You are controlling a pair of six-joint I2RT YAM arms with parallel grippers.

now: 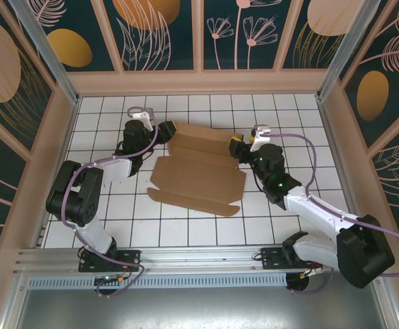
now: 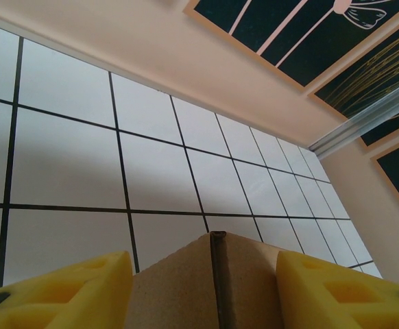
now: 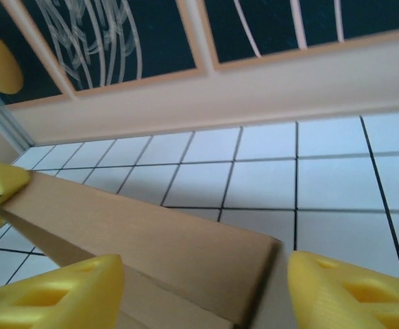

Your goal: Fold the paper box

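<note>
- Paper box [image 1: 198, 177] at ctr of frame on tiled table [image 1: 117, 205], far flap raised.
- Left gripper [image 1: 164, 130]: fingers [image 2: 83, 291] apart, flap's upper-left end btwn them.
- Right gripper [image 1: 240, 142]: fingers [image 3: 69, 288] apart, straddling upper-right end.

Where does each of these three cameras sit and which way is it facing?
Top: above and behind the arms, looking down on the tiled table; left gripper and right gripper meet the box.
Left wrist: low, facing the back wall; its yellow fingers flank the box.
Right wrist: likewise, its fingers straddling a flap.
All share the box.
</note>
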